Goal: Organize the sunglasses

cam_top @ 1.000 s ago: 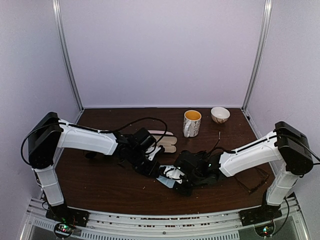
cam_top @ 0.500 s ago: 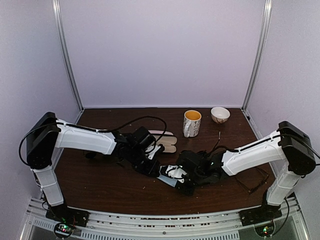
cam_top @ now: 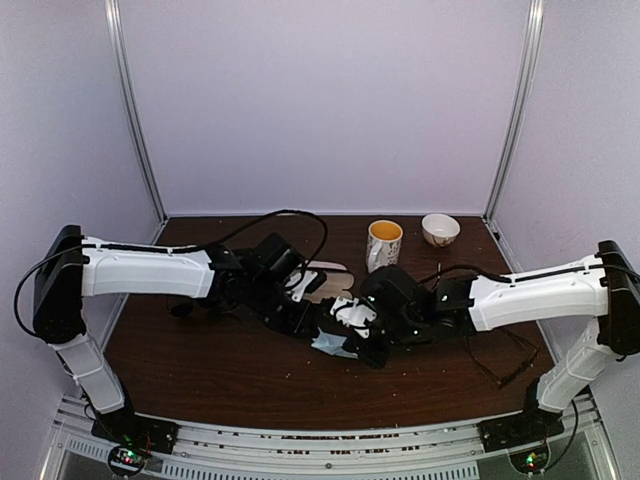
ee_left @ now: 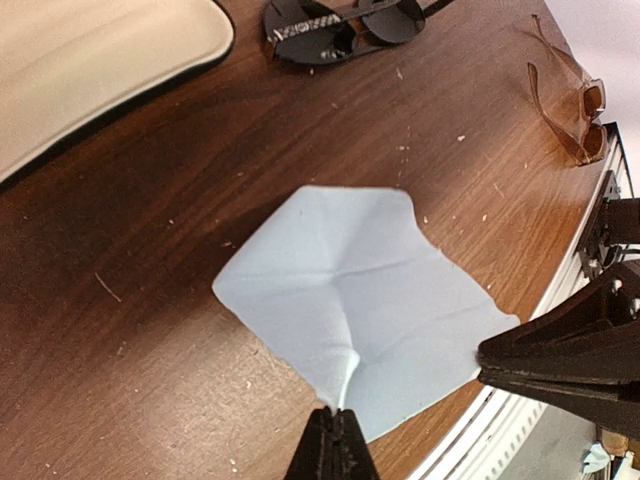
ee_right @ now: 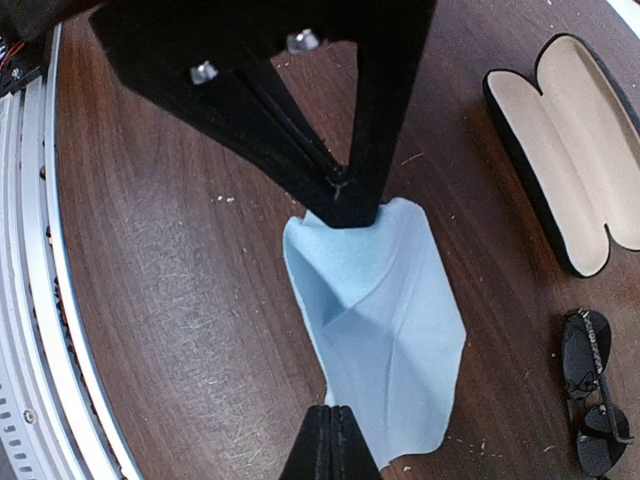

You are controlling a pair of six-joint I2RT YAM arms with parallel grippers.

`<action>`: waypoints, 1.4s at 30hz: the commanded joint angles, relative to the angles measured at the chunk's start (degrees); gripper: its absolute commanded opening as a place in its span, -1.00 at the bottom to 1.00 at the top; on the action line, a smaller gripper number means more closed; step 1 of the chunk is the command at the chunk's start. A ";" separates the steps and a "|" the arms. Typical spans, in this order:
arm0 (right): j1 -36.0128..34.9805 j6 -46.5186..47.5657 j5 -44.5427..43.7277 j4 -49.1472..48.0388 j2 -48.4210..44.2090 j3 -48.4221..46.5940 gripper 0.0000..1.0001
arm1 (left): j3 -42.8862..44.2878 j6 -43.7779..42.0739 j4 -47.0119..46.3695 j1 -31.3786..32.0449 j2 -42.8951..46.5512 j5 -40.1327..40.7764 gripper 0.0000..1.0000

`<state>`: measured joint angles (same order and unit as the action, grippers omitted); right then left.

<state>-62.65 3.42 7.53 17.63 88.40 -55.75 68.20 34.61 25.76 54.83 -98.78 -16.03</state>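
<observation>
Left gripper (ee_left: 333,442) pinches one edge of the light-blue cloth (ee_left: 350,300). Right gripper (ee_right: 330,437) pinches the opposite edge. The cloth is spread between them over the desk (ee_left: 150,220). Black sunglasses (ee_left: 338,24) lie beyond it, near the open case (ee_right: 575,140). The reddish-brown sunglasses (ee_left: 568,100) lie by the desk edge.

The cloth (ee_left: 350,300) is plain pale blue. The bench (ee_left: 130,330) is dark brown wood with fine grain and pale specks. The black sunglasses (ee_left: 320,35) have dark lenses and a silvery patterned temple. The reddish-brown sunglasses (ee_left: 590,100) are translucent. The case (ee_right: 575,130) is black outside and cream inside.
</observation>
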 commanded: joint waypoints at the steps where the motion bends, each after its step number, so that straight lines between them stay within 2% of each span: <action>1: 1.38 1.92 0.37 2.65 -1.48 -2.92 -1.00 | 3.14 0.55 3.09 -0.70 2.46 3.19 -1.00; 18: 7.04 10.33 5.83 8.98 5.12 -16.83 -1.00 | 7.10 1.96 9.30 -5.32 5.40 11.14 -1.00; 22: 7.35 12.03 8.49 11.42 6.93 -18.86 -1.00 | 5.38 2.27 9.31 -5.35 6.28 11.91 -1.00; 31: 4.59 10.36 14.32 11.25 8.32 -14.47 -1.00 | -3.73 4.87 5.69 -5.18 8.12 6.47 -1.00; 42: -1.80 3.12 18.48 6.52 8.01 -6.31 -1.00 | -8.12 7.44 5.73 -2.25 9.72 2.73 -1.00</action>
<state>-62.02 10.26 23.22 25.12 96.25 -64.88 61.73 40.25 31.97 51.94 -91.29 -13.06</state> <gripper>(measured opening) 0.005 0.007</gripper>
